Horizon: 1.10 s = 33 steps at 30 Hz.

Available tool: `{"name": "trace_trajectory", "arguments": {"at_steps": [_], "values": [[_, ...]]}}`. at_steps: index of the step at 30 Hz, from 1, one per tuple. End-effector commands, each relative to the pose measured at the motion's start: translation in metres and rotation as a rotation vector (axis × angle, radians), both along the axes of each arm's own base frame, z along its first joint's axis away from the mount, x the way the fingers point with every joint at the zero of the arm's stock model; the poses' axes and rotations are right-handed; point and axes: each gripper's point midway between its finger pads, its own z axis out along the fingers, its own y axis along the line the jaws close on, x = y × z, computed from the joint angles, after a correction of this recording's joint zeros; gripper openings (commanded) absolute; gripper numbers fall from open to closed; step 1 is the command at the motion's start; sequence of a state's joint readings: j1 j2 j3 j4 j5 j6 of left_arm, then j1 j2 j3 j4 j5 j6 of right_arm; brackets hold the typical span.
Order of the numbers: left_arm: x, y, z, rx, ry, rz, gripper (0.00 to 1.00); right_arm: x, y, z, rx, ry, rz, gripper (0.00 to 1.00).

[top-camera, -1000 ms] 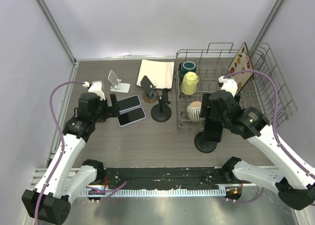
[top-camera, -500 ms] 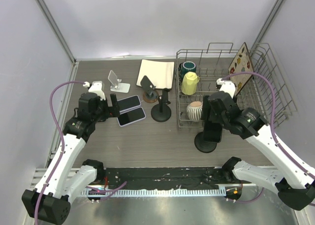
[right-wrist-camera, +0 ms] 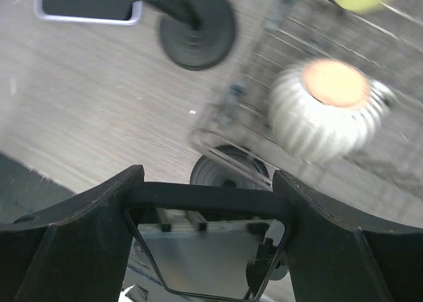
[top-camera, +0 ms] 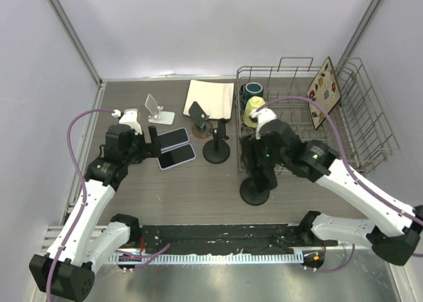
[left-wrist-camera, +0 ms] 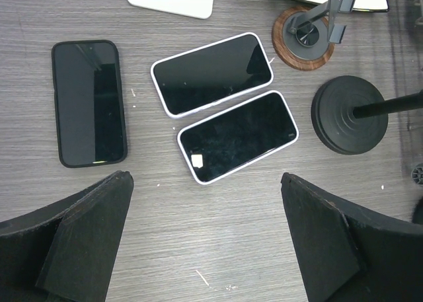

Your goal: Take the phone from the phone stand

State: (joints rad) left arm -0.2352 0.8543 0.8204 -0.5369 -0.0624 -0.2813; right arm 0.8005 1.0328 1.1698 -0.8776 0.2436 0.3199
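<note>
My right gripper is shut on a black-cased phone, which has a glossy screen and spans the gap between the fingers. In the top view the phone is mostly hidden under the gripper. The black phone stand's round base sits on the table just below it. It also shows in the right wrist view, beyond the phone's edge. The stand's stem is hidden. My left gripper is open and empty, high over the table beside three loose phones.
A black phone and two white-cased phones lie flat at left. Another black stand, a wooden-based stand and a white stand are nearby. The wire dish rack holds a yellow mug and a striped cup.
My right arm has swung left while gripping the phone, and the stand's base has slid left with it, away from the rack's front. The left arm has not moved.
</note>
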Motion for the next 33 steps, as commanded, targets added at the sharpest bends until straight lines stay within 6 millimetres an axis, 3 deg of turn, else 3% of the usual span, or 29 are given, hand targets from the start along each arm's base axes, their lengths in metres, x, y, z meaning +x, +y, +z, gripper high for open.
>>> {"name": "trace_trajectory", "arguments": {"at_steps": [1,2,5,7,8,9,15,16,17,21,25,33], "values": [[0.0,-0.006,0.007,-0.017,-0.026,-0.032,1.0,-0.002,0.088,0.05,0.146,-0.148,0.305,0.2],[-0.001,-0.006,0.006,-0.017,-0.023,-0.035,1.0,-0.003,0.11,0.052,0.169,-0.153,0.384,0.2],[-0.002,-0.007,0.006,-0.022,-0.022,-0.037,1.0,-0.009,0.151,0.053,0.21,-0.16,0.563,0.2],[-0.002,-0.009,0.006,-0.028,-0.023,-0.044,1.0,-0.008,0.167,0.048,0.191,-0.153,0.633,0.2],[-0.002,-0.009,0.006,-0.03,-0.021,-0.046,1.0,-0.009,0.176,0.058,0.192,-0.174,0.671,0.2],[-0.002,-0.01,0.006,-0.033,-0.024,-0.052,1.0,-0.006,0.188,0.044,0.163,-0.148,0.702,0.2],[-0.004,-0.02,0.007,-0.067,-0.023,-0.096,1.0,0.01,0.22,0.042,0.121,-0.209,0.817,0.2],[-0.004,-0.021,0.007,-0.07,-0.023,-0.098,1.0,0.009,0.228,0.032,0.105,-0.189,0.862,0.22],[-0.004,-0.021,0.006,-0.07,-0.023,-0.1,1.0,0.009,0.232,0.042,0.111,-0.206,0.887,0.22],[-0.004,-0.024,0.006,-0.08,-0.022,-0.114,1.0,0.007,0.241,0.03,0.08,-0.181,0.963,0.3],[-0.006,-0.028,0.008,-0.093,-0.022,-0.134,1.0,0.008,0.241,0.025,0.063,-0.164,0.976,0.53],[-0.007,-0.04,0.011,-0.133,-0.024,-0.189,1.0,0.004,0.232,0.043,0.092,-0.194,0.933,0.78]]}}
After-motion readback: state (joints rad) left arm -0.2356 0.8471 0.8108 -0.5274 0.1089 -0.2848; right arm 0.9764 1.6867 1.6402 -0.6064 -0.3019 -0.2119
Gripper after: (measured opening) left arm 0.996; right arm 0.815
